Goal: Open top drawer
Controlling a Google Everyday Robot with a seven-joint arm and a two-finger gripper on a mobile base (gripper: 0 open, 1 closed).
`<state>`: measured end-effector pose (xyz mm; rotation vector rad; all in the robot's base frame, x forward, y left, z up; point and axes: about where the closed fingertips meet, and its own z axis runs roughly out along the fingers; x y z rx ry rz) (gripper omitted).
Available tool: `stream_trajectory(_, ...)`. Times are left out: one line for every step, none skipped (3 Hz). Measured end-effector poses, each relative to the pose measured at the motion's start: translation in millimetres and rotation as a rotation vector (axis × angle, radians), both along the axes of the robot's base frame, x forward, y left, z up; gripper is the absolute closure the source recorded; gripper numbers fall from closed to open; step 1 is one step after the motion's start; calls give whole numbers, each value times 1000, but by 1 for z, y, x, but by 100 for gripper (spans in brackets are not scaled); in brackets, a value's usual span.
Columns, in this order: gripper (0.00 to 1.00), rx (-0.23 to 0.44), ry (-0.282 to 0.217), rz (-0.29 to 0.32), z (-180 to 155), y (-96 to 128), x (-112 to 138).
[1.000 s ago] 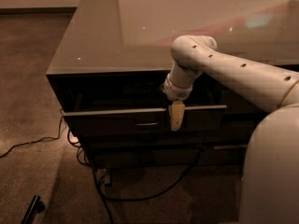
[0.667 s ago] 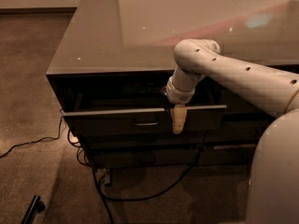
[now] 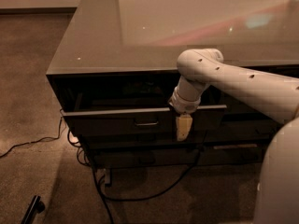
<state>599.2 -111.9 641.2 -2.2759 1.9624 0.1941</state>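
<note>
Cabinet: a low dark grey cabinet with a glossy, reflective flat top (image 3: 140, 31) fills the middle of the camera view, its front face turned toward the camera.
Top drawer: the wide dark grey top drawer (image 3: 107, 122) sits just under the cabinet top and stands partly pulled out. Its front panel is forward of the cabinet face, with a dark opening above and behind its upper edge. The inside is too dark to make out.
Handle: a small rectangular pull handle (image 3: 146, 123) sits at the centre of the drawer front, just left of the gripper and apart from it.
Gripper: the tan two-finger gripper (image 3: 183, 126) hangs pointing down in front of the drawer's front panel, right of the handle. Its pale wrist sits at the panel's upper edge.
Gripper state: cannot be told, as it shows only as one tan shape against the dark panel. It does not grip the panel edge yet.
Arm: the white jointed robot arm (image 3: 243, 83) reaches in from the right, bends at a rounded elbow over the cabinet's front edge and turns down to the drawer.
Lower drawers: shallower dark drawer fronts (image 3: 140, 143) lie below the top drawer, set further back.
Floor: brown mottled concrete (image 3: 28, 78), with thin black cables (image 3: 140, 197) looping from under the cabinet.
Corner: a short black bar-shaped object (image 3: 32, 209) lies at the lower left.
</note>
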Motion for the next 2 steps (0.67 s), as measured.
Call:
stream_trajectory(42,-24,1,-9,2,-8,-11)
stream_trajectory(65,-48,-10,-16,12,-16,-32)
